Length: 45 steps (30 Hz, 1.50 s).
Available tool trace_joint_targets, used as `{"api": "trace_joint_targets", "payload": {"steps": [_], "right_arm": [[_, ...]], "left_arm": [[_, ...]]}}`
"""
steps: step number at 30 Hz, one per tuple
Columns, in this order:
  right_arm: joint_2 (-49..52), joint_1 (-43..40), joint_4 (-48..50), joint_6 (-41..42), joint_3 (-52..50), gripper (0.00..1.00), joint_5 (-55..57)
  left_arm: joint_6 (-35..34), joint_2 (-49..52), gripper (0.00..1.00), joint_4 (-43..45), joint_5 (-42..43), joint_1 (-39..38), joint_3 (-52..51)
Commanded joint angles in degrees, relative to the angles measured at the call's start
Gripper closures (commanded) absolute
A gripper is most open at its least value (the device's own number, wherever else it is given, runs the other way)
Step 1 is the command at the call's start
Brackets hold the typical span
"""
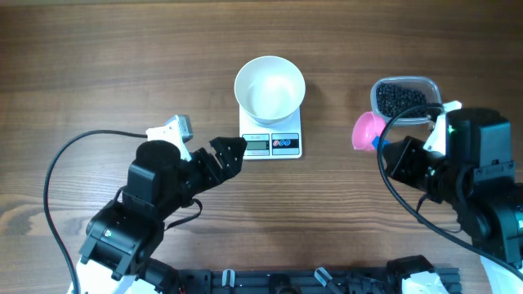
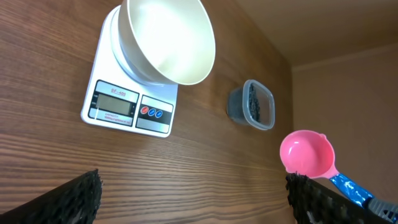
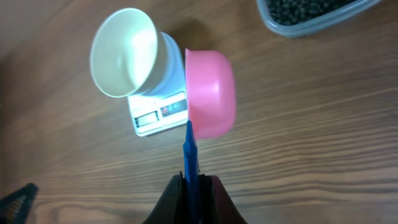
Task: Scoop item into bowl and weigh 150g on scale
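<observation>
A brown wooden table (image 1: 98, 65) with long grain lines fills every view. On its right part, toward the far edge, stands a clear rectangular plastic tub (image 1: 406, 79) with rounded corners and no lid. Just beside the tub's near left corner, seen from overhead, is a pink scoop (image 1: 367, 131) with a round cup. Its narrow blue handle (image 3: 189, 152) runs to the right from the cup. In the right wrist view the cup is turned on its edge, its rounded outside showing. In the left wrist view its hollow faces the camera, pink inside. Whether the scoop touches the wood cannot be told
</observation>
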Motion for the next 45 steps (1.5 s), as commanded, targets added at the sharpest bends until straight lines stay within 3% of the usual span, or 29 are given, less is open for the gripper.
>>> {"api": "trace_joint_targets", "payload": {"steps": [1, 3, 7, 10, 18, 26, 30, 37, 45], "right_arm": [[0.22, -0.2, -0.07, -5.31, 0.98, 0.96, 3.13], [0.9, -0.2, 0.07, -5.25, 0.98, 0.96, 5.81], [2.99, -0.2, 0.07, -5.16, 0.98, 0.96, 8.09], [4.26, -0.2, 1.05, -5.27, 0.98, 0.96, 8.52], [4.59, -0.2, 3.72, -8.28, 0.98, 0.96, 9.38], [4.68, -0.2, 4.7, -8.28, 0.98, 0.96, 9.6], [4.68, -0.2, 8.11, -8.35, 0.98, 0.96, 9.62], [6.56, -0.2, 15.69, -10.99, 0.98, 0.96, 9.6], [8.9, -0.2, 15.32, -8.35, 1.11, 0.96, 9.35]], "left_arm": [[1.38, -0.11, 0.0, -0.02, -1.33, -0.24, 0.13], [1.81, -0.09, 0.0, -0.02, -1.36, -0.24, 0.13], [10.45, 1.2, 0.0, -0.02, -2.03, -0.24, 0.13], [10.58, 3.63, 0.0, -0.55, -1.77, -0.2, 0.79], [21.07, 21.88, 0.0, -26.23, -5.66, -0.04, 24.85], [21.05, 27.76, 0.0, -28.46, -8.39, -0.04, 25.77], [21.05, 27.78, 0.0, -27.71, -16.35, -0.04, 25.77], [20.85, 28.13, 0.0, -28.63, -15.61, -0.24, 25.38], [21.16, 28.85, 0.0, -29.22, -13.14, -0.26, 25.29]]}}
